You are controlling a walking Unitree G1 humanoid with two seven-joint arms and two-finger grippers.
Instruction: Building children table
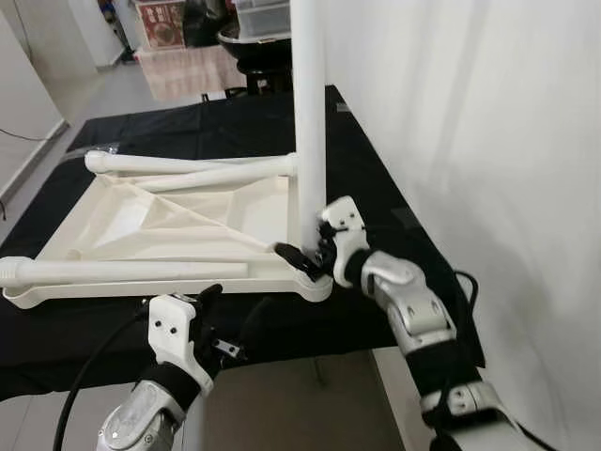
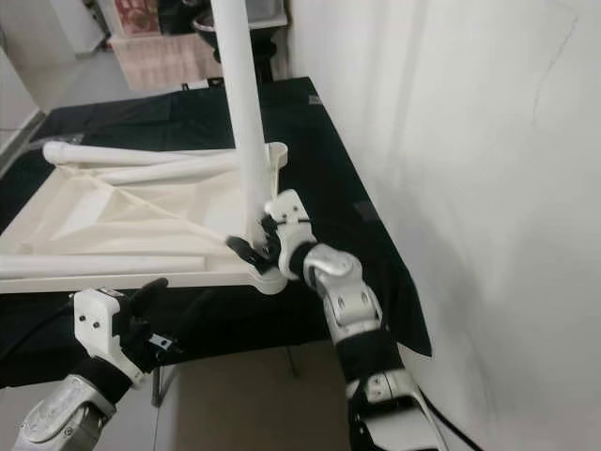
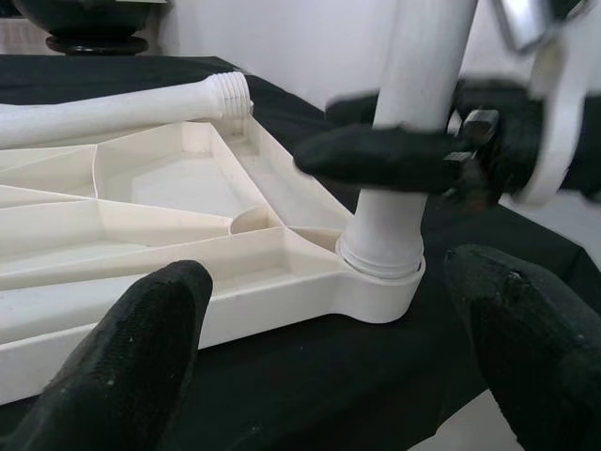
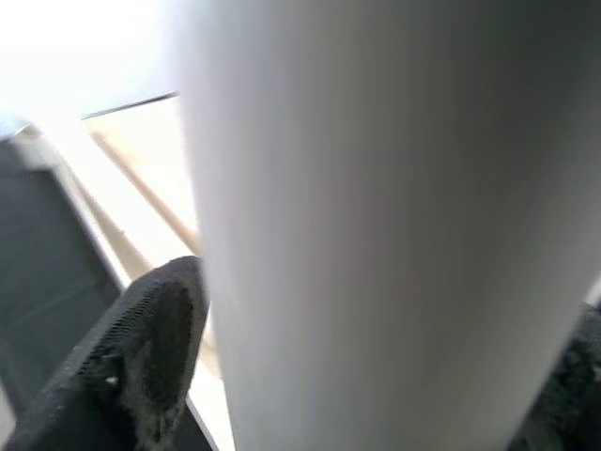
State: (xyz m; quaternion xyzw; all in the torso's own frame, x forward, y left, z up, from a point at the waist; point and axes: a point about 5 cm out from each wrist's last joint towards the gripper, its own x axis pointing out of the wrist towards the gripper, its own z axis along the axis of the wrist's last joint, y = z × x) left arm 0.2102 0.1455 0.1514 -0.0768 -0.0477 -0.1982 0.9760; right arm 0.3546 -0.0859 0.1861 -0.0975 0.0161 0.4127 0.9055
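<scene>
White ribbed tabletop (image 1: 178, 221) upside down on black desk (image 1: 376, 178); one leg (image 1: 310, 113) upright in corner socket, three legs (image 1: 188, 164) lying across.

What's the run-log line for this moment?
step: leg into corner socket | right gripper: shut on upright leg | left gripper: open, below tabletop edge | loose legs: lying on tabletop

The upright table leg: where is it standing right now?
The upright leg stands in the near right corner socket of the upside-down tabletop, on the robot's right, with the right hand clamped around its base.
</scene>
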